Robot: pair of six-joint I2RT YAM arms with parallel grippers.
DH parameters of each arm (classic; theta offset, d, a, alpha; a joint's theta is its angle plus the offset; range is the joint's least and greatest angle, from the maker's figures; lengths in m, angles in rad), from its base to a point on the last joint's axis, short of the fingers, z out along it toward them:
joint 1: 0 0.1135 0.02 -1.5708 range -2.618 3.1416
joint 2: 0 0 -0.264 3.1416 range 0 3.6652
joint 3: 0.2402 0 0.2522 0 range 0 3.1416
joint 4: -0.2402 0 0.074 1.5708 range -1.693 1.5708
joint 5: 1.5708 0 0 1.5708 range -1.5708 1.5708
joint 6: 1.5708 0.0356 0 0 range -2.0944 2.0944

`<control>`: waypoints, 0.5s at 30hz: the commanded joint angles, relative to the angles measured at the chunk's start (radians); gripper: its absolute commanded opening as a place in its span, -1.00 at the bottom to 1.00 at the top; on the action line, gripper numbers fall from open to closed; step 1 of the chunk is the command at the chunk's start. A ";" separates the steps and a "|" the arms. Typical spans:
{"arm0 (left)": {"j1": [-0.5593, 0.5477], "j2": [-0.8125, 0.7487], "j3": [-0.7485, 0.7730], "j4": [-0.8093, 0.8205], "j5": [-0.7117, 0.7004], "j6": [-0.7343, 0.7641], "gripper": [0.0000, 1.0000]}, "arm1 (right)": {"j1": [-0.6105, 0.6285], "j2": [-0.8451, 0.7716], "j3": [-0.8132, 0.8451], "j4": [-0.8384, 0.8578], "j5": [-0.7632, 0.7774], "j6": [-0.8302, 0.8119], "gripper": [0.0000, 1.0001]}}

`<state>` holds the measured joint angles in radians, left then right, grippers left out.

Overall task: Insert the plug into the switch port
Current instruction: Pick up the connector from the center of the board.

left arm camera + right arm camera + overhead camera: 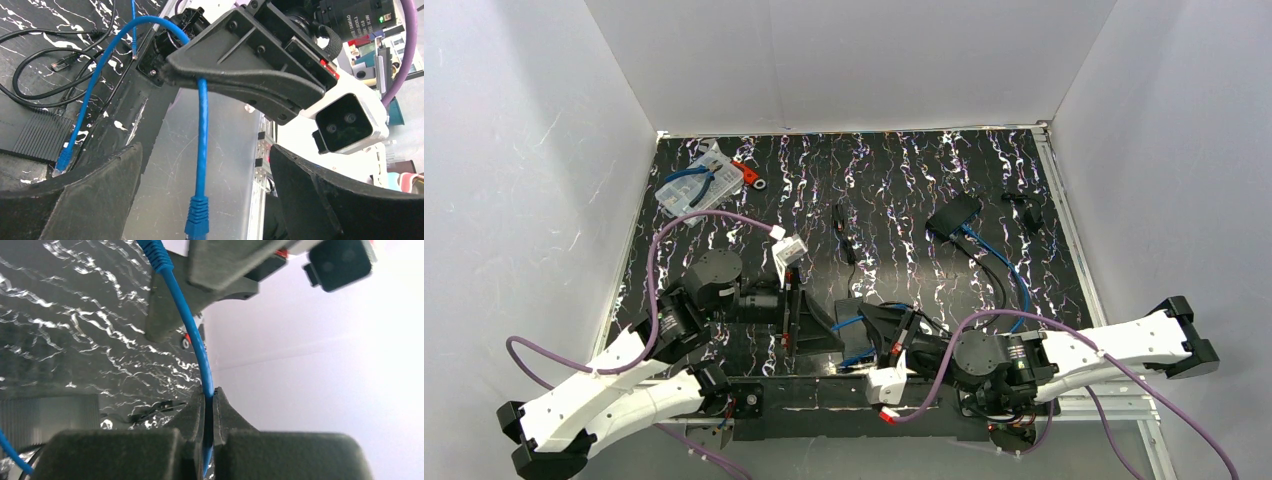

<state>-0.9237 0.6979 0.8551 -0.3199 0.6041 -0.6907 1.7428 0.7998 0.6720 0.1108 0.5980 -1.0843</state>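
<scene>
Pinching the blue cable (192, 335) between closed fingers, the right hand (209, 407) hangs its plug (197, 216) between the wide-spread fingers of the open left hand (205, 175), clear of both. Right of that hand: loose black cords (40, 65) and a second blue plug (62, 162) on the counter (30, 20). Well beyond both hands: black switch box (953, 214), clear parts case (699, 183).

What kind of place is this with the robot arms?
Probably a robotics lab test booth: white walls box in a black table, two arms are bolted at its near edge, and a blue cable and parts box are in view.
</scene>
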 commanded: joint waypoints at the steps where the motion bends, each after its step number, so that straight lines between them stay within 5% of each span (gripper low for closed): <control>1: 0.014 -0.037 -0.011 0.004 -0.013 -0.029 0.96 | 0.044 -0.021 -0.022 0.257 0.089 -0.147 -0.97; 15: 0.123 -0.071 -0.071 0.085 0.105 -0.142 0.97 | 0.059 -0.051 -0.087 0.330 0.196 -0.239 -0.97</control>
<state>-0.8417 0.6411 0.8013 -0.2813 0.6426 -0.7937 1.7432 0.7811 0.6006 0.3557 0.7380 -1.3003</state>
